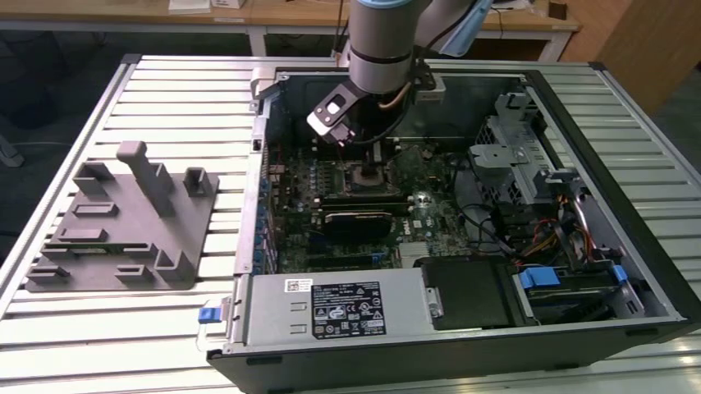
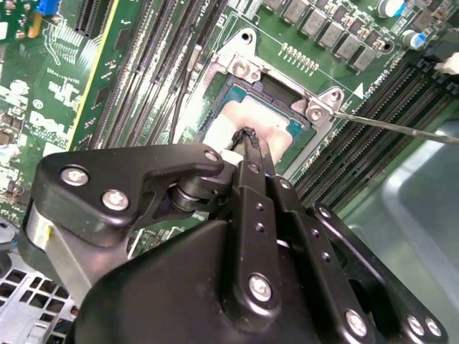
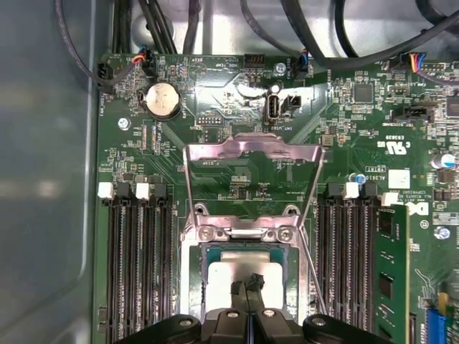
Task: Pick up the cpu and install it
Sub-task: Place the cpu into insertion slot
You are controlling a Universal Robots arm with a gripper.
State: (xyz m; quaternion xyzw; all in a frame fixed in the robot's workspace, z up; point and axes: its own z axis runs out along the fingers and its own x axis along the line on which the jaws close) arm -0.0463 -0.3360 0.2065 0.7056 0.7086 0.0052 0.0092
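While my gripper (image 2: 251,137) hangs over the socket (image 3: 247,233), its two black fingers are pressed together at the tips with nothing between them. In both wrist views the tips sit right above the cpu (image 3: 222,276). I cannot tell if they touch it.

The cpu lies flat inside the socket's metal frame, pale silver top up.

Writing:
- Power supply (image 1: 348,310), at the case's near edge in the exterior view, carries a dark label with white print and a small white sticker beside it.
- Motherboard (image 3: 215,107) has white lettering printed around its parts, and a white sticker near the memory module (image 3: 391,272).

Only in the first wrist view:
- The load plate (image 3: 251,147) stands folded back from the socket, raised at an angle above the board.
- A coin cell (image 3: 163,99) sits beyond it.
- Empty memory slots (image 3: 136,258) flank the socket on both sides.

Only in the second wrist view: a thin lever rod (image 2: 387,125) runs out from the socket corner.

Only in the exterior view:
- My arm (image 1: 378,49) reaches down into the open computer case (image 1: 657,271).
- A grey fixture plate (image 1: 121,238) with upright pegs rests on the slatted table (image 1: 176,90), to the case's left in that view, well apart from the cpu.
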